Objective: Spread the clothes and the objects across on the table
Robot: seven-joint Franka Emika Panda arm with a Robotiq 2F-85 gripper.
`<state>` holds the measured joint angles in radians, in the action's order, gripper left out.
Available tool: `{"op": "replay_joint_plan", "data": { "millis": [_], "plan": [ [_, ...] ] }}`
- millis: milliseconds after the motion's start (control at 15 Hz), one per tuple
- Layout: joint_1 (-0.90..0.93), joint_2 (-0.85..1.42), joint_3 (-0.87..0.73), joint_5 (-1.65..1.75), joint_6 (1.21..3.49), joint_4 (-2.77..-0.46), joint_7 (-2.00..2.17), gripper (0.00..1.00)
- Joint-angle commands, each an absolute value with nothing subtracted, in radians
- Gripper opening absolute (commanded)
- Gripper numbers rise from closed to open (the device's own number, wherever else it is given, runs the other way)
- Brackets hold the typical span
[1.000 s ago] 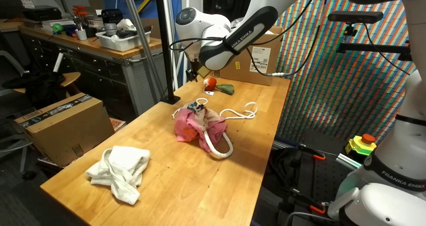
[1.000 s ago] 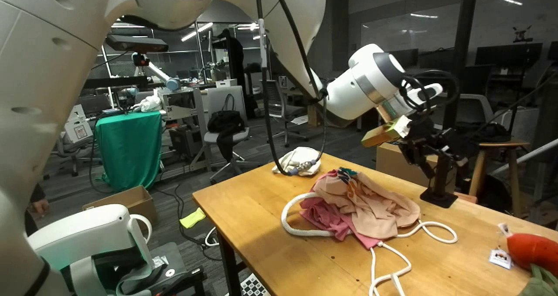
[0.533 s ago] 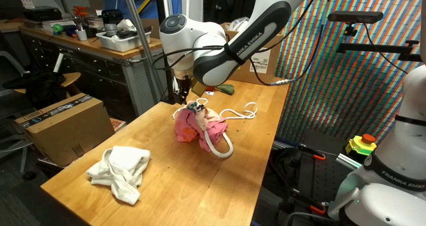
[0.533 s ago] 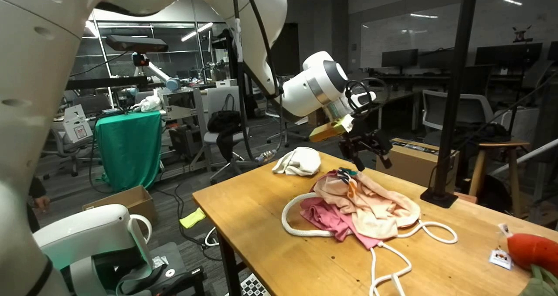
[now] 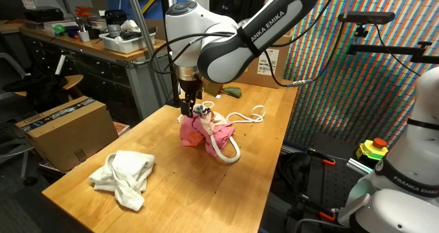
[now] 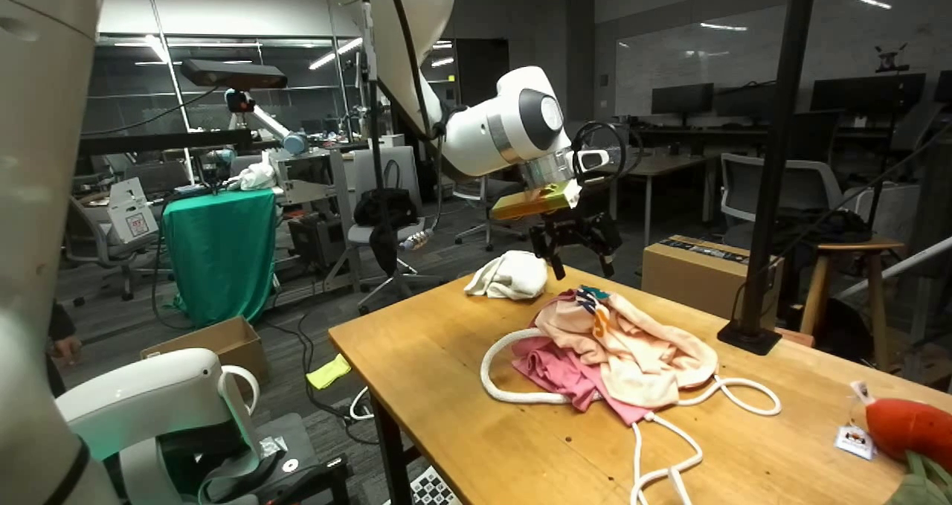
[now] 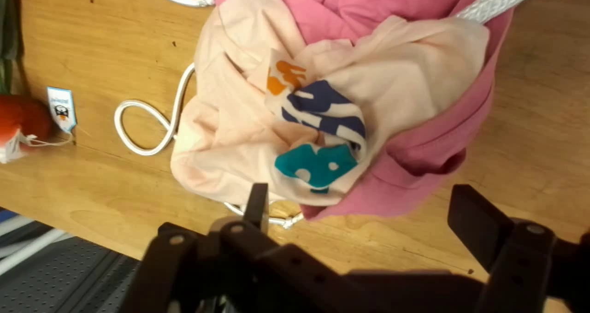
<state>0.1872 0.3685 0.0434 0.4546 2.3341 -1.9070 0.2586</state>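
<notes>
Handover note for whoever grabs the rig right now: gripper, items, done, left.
Gripper: open, nothing held, near the edge of the pink cloth.
Items: pink cloth and peach cloth bunched together with white rope; white towel near one end of the table, red toy toward the other.
Done: towel and toy lie apart from the bunch.
Left: pink and peach cloths to open out; towel is crumpled, so probably that too.

grpr (image 6: 583,270) nearer wht cloth (image 6: 507,277), farther frm toy (image 6: 909,425)
</notes>
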Motion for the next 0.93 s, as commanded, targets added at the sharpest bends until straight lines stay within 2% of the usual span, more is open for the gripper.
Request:
{"op": "replay_joint_plan", "data": {
  "millis": [0,867],
  "plan": [
    [0.153,0.311,0.061,0.383,2.315,-1.947,0.059,1.00],
    [0.112,0.378,0.071,0.394,2.314,-1.964,-0.324,1.00]
  ]
}}
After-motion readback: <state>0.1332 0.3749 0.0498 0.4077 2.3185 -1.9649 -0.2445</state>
